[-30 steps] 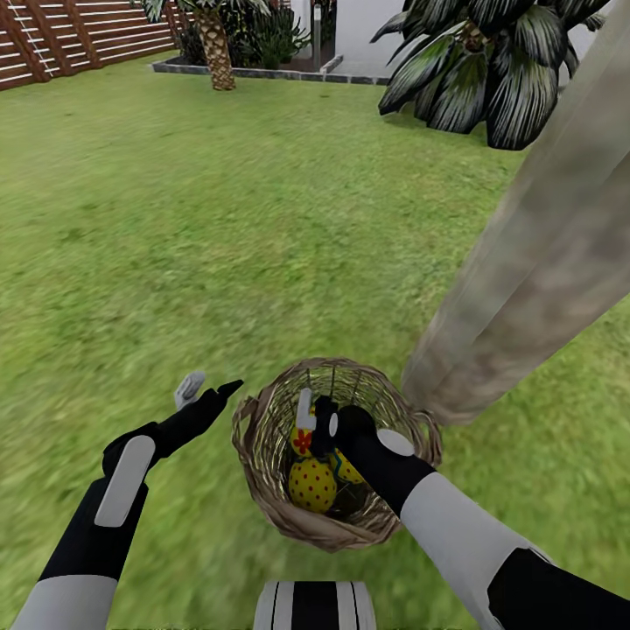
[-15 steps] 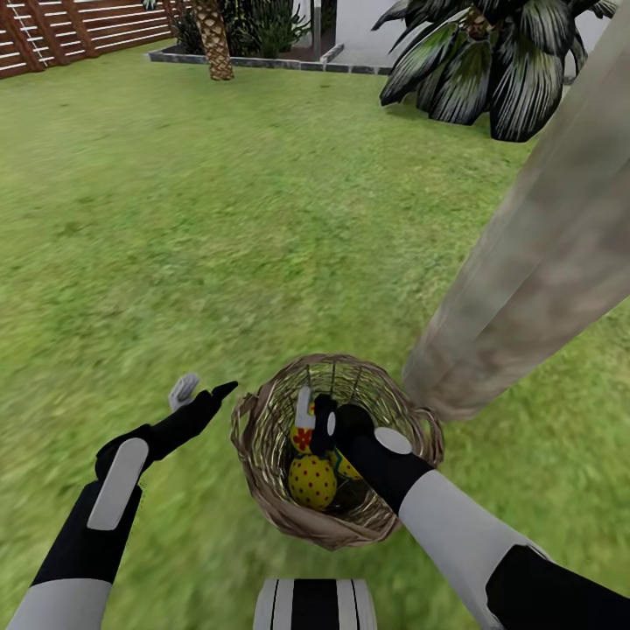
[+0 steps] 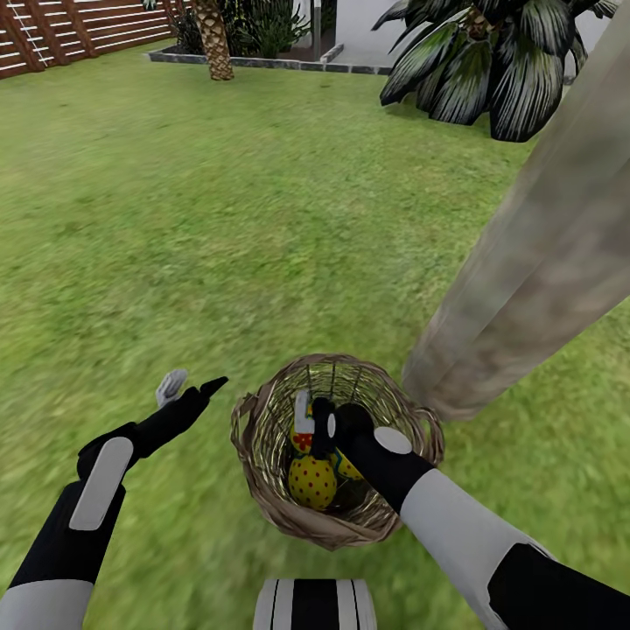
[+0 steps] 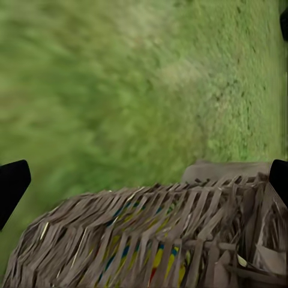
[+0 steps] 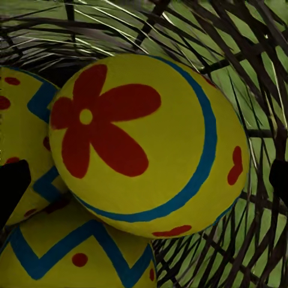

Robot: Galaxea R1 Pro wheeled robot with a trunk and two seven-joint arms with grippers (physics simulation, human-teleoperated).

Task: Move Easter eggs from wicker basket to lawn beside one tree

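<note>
Right end effector (image 3: 314, 418) down inside wicker basket (image 3: 262, 486) beside tree (image 3: 525, 262), jaws spread around flower-marked egg (image 5: 147, 141), nothing gripped; probably light, rigid, slick shell, best pinched across widest girth; left end effector (image 3: 188, 385) open, empty.

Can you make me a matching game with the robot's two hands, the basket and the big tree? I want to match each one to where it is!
Things:
1. right hand
2. left hand
3. wicker basket
4. tree

Places:
A. leaning up from the lawn, just beyond the basket on the robot's right
B. reaching down inside the basket, at the flower egg
C. open over the grass, beside the basket
D. sitting on the grass with painted eggs inside

Pairs: 1-B, 2-C, 3-D, 4-A
</note>
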